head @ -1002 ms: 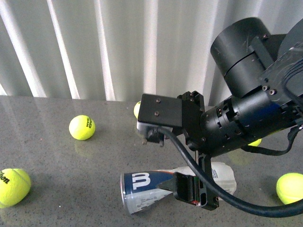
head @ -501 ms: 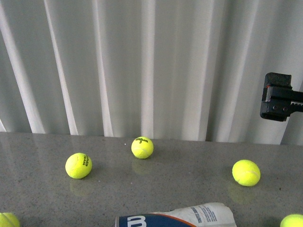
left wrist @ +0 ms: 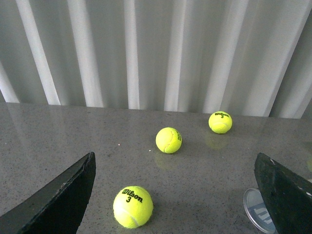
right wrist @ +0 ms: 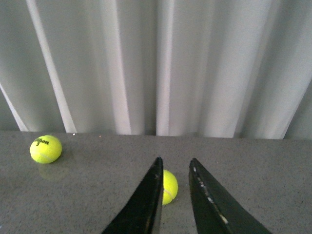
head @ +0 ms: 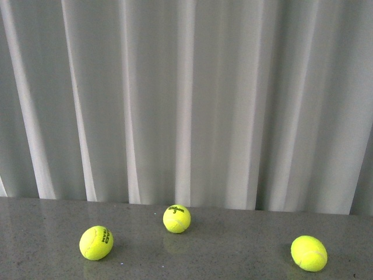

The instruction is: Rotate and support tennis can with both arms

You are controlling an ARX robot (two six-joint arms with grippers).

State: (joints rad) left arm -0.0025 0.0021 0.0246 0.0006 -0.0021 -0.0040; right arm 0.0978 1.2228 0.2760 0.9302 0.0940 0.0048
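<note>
The tennis can (left wrist: 257, 213) shows only in the left wrist view: one silver-rimmed round end, lying on the grey tabletop (left wrist: 73, 136) and cut off by the picture's border. It is just beside one black finger (left wrist: 285, 195) of the left gripper (left wrist: 174, 161). Whether they touch is hard to tell. That gripper's fingers are spread wide and have hold of nothing. A Wilson tennis ball (left wrist: 133, 206) lies between them, and two more balls (left wrist: 168, 140) (left wrist: 220, 122) lie further toward the back edge.

The right gripper (right wrist: 175, 159) has its fingers drawn close with a narrow gap, gripping nothing. A yellow ball (right wrist: 169, 186) seems to rest on the tabletop beyond the gap, and another ball (right wrist: 46, 148) sits near the back edge.

In the front view three tennis balls (head: 96, 242) (head: 176, 219) (head: 309, 253) lie near the back edge under a pale pleated curtain (head: 186, 99).
</note>
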